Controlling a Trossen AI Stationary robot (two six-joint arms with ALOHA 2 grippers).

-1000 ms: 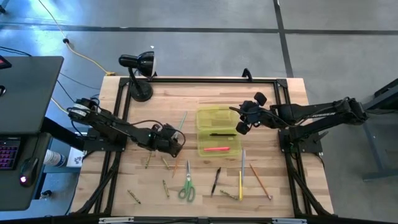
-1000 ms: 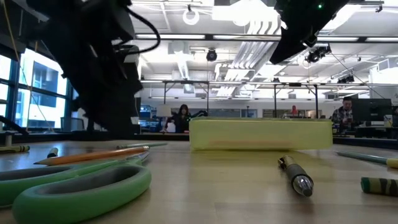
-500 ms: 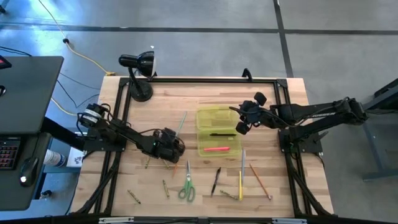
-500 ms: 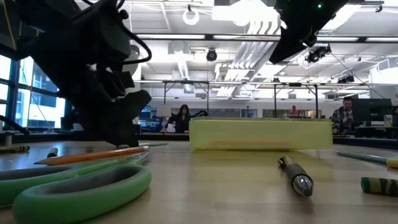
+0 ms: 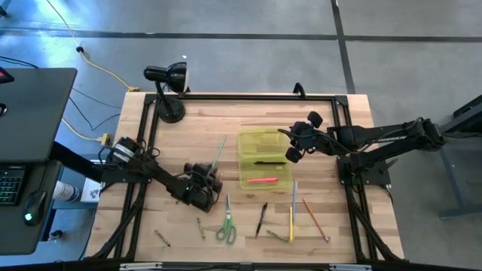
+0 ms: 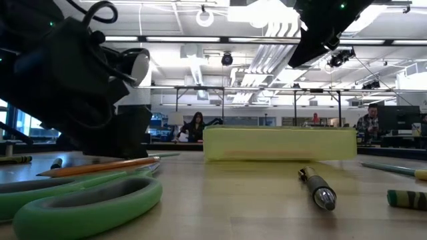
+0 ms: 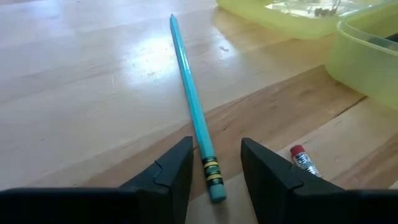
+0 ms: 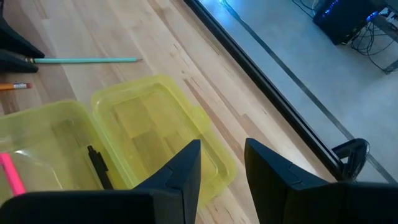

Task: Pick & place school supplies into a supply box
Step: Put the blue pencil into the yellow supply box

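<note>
The left pincer (image 7: 214, 171) is being held spread, low over the counter (image 5: 331, 150), straddling a teal pencil (image 7: 191, 102); the right pincer (image 8: 222, 165), also spread, is being held above the supply box (image 8: 149, 134).

Glossy translucent plastic supply box (image 8: 124, 143) – smooth pale wood table (image 7: 74, 93), slight sheen

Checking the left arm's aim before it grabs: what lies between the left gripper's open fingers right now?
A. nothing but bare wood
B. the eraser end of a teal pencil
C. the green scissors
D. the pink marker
B: in the left wrist view the teal pencil runs down into the gap of the open left gripper, its banded eraser end between the fingers.
</note>
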